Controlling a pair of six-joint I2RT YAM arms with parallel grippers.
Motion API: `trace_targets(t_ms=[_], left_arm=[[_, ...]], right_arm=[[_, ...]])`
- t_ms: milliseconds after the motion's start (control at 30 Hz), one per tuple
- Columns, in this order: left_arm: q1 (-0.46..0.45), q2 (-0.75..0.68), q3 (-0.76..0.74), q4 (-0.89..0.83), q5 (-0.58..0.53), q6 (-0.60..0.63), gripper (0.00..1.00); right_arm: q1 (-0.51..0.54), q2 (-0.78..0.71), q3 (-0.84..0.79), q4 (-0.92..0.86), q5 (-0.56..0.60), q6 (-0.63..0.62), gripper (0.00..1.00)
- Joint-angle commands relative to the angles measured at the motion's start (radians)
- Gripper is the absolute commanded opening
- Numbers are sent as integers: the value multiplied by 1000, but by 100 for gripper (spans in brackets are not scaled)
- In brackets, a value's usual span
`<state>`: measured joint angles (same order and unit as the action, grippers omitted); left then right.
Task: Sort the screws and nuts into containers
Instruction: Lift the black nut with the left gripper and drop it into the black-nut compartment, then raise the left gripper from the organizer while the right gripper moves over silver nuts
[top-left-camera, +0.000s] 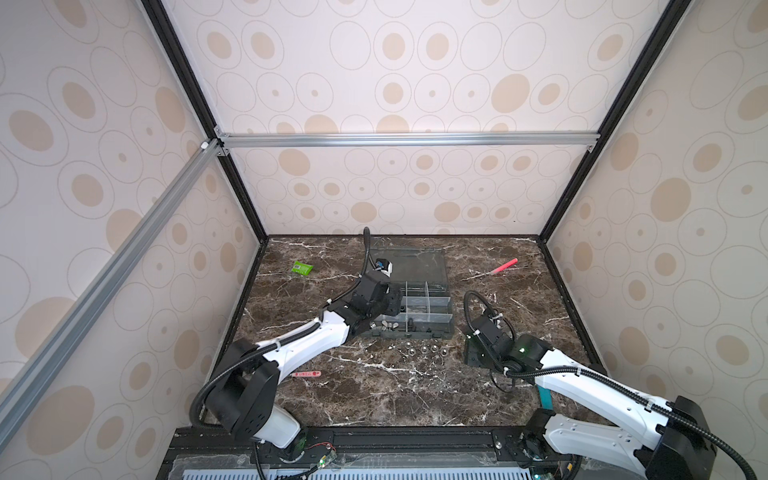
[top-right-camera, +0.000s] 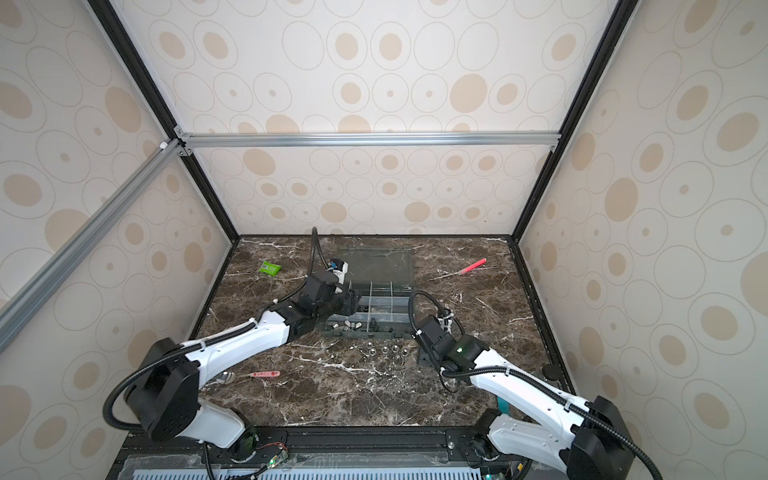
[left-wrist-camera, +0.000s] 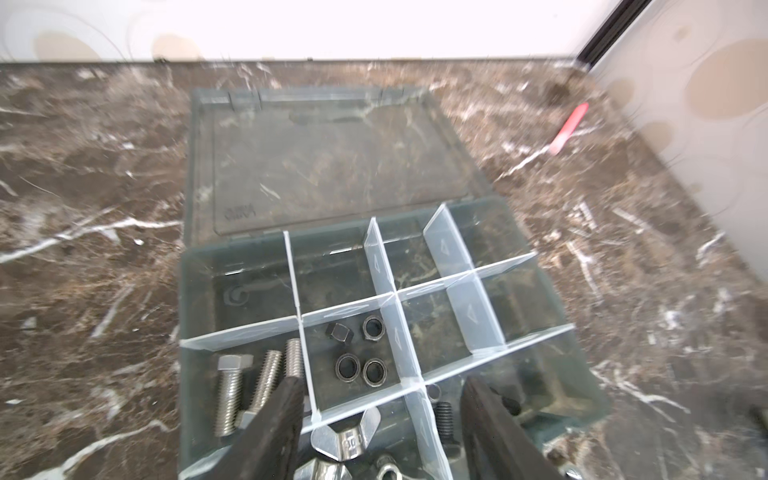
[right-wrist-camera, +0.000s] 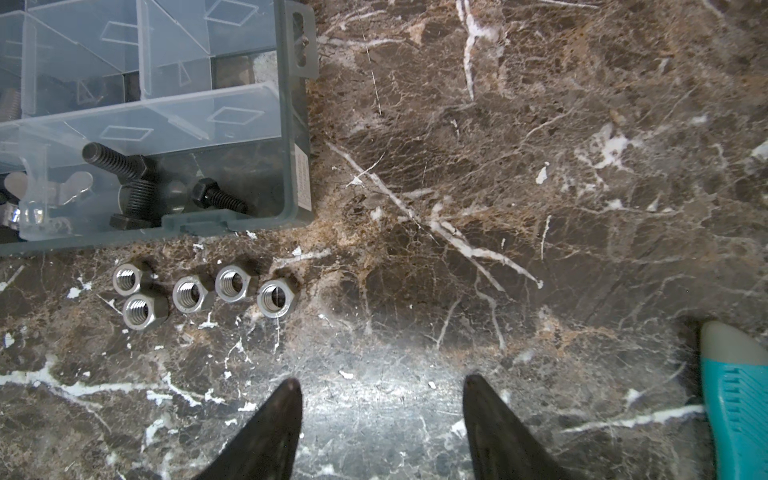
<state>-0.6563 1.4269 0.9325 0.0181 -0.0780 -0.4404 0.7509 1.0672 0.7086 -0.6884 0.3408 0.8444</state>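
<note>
Box: grey organizer (top-left-camera: 415, 333) in the middle of the worktop (top-left-camera: 395, 399), clear lid (top-left-camera: 411, 266) laid open flat toward the far edge.
Screws: three silver screws (left-wrist-camera: 230, 390) in one cell; black screws (right-wrist-camera: 120, 162) in the right front corner cell.
Nuts: four dark nuts (left-wrist-camera: 340, 333) in the cell beside the silver screws; wing nuts (left-wrist-camera: 328, 436) in a front cell; five silver hex nuts (right-wrist-camera: 205, 299) loose on the worktop, just before the organizer's front wall.
Left jaws: spread, empty, above the front cells.
Right jaws: spread, empty, over bare worktop near the loose nuts.
</note>
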Motion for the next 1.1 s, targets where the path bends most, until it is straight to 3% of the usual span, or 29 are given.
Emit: trace_targets(t_ms=[0, 533, 1067], left_arm=[[8, -94, -71, 95, -33, 8, 62], [13, -619, -469, 284, -100, -16, 71], [13, -842, -584, 178, -145, -74, 74]], right_arm=[[-4, 14, 19, -10, 12, -1, 65], [-4, 113, 28, 70, -63, -14, 65], [-4, 302, 76, 158, -108, -35, 65]])
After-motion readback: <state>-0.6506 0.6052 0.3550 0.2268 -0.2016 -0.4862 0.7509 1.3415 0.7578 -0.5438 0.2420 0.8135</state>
